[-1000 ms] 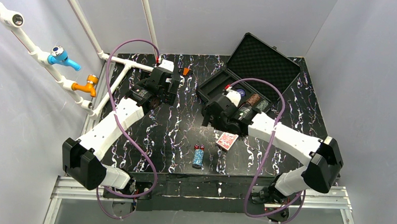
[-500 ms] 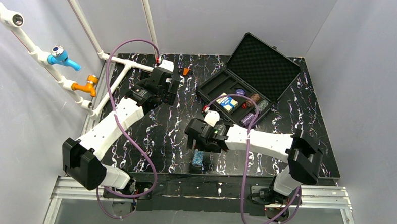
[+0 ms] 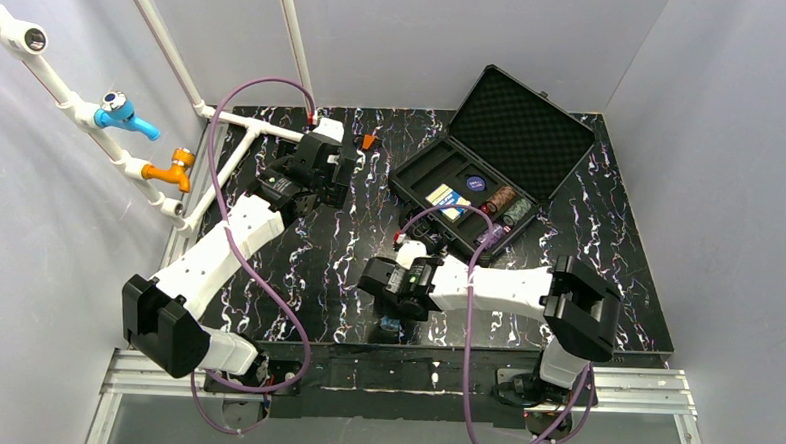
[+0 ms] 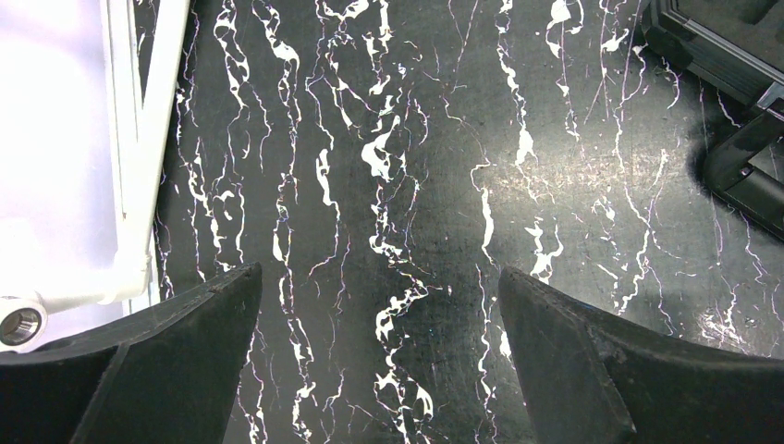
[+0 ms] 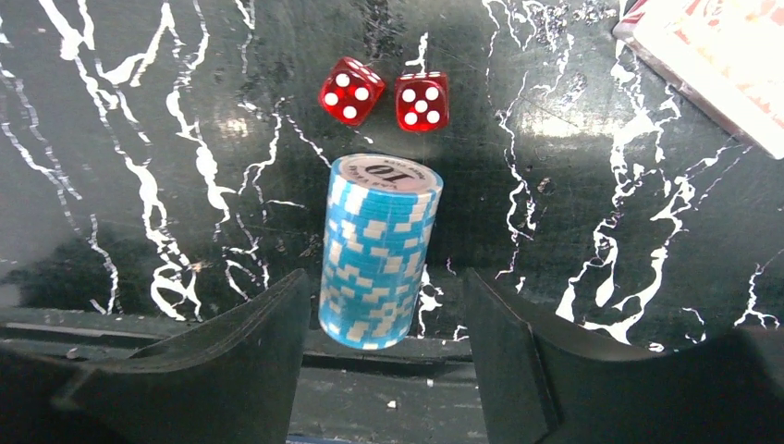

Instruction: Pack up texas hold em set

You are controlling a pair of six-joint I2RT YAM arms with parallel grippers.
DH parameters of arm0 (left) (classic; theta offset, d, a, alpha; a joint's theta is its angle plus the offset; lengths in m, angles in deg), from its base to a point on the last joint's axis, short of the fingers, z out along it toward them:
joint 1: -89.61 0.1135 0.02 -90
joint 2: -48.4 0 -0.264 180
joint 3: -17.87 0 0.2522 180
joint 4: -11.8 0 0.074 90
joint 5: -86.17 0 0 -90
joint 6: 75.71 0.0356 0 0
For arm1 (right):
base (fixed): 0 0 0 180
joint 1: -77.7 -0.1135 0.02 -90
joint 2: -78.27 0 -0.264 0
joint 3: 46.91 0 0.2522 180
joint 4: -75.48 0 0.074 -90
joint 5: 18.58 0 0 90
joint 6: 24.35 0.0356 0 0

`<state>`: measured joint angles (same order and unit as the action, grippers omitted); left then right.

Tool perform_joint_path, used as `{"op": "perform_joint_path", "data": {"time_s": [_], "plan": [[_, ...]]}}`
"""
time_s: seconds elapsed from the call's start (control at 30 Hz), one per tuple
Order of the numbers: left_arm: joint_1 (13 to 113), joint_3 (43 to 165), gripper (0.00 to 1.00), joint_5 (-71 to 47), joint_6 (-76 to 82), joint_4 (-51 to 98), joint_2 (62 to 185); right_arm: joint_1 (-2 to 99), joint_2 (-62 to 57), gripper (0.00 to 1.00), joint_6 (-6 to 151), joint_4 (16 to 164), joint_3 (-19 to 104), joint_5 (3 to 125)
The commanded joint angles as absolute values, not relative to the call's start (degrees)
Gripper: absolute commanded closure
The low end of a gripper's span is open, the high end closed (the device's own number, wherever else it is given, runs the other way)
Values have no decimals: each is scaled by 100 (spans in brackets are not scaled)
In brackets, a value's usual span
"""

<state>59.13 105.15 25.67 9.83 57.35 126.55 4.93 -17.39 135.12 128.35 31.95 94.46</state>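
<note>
The right claw (image 5: pixel 386 282) stands wide, one finger on either side of the blue chip stack (image 5: pixel 381 245) on the tabletop (image 5: pixel 139 139) near its front edge. Two red dice (image 5: pixel 350 90) sit just beyond the stack. The left claw (image 4: pixel 379 277) gapes wide above the tabletop. The black case (image 3: pixel 518 127) sits open at the back right.

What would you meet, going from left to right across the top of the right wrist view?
Red die → second red die → red card deck. The blue chip stack lies below both dice and spans their width, so it is left out.
</note>
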Motion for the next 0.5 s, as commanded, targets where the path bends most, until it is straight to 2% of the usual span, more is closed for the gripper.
{"op": "perform_joint_path", "data": {"time_s": [0.0,0.47], "plan": [[5937,10449,1,2711,1024,5824,12415,475,-1936,32,13643,12699,3127,9442],[5938,10450,1,2707,1034,5826,12410,474,-2263,41,13553,12629,3158,9462]]}}
